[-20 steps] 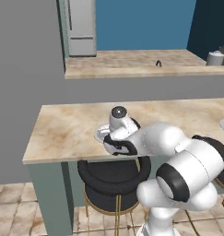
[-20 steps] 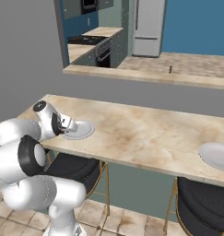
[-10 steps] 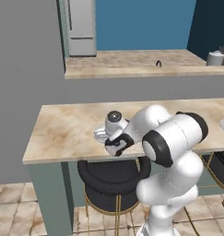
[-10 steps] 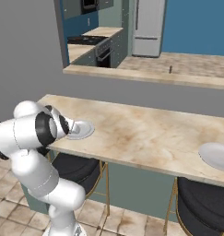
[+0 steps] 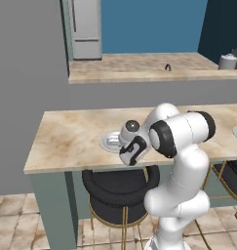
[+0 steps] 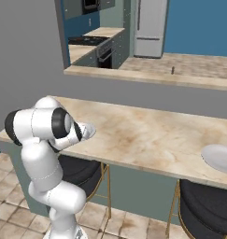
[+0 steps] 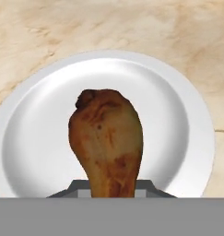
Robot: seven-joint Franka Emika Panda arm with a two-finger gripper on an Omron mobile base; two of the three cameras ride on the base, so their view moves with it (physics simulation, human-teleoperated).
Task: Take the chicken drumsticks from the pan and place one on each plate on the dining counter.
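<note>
While my arm has folded in tighter, gripper (image 7: 112, 193) clenches drumstick (image 7: 108, 140), thick end pointing over the plate (image 7: 35, 138) near the dining counter's (image 5: 71, 139) front edge.

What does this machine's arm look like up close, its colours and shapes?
The arm is made of glossy white, rounded, tube-like segments, joined by dark black bands at the joints. A grey ball-shaped cap sits near the wrist. The end effector is a white block with a black panel. No cables or markings are visible.

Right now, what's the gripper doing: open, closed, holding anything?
Gripper: closed on a chicken drumstick, held over a white plate on the dining counter.
</note>
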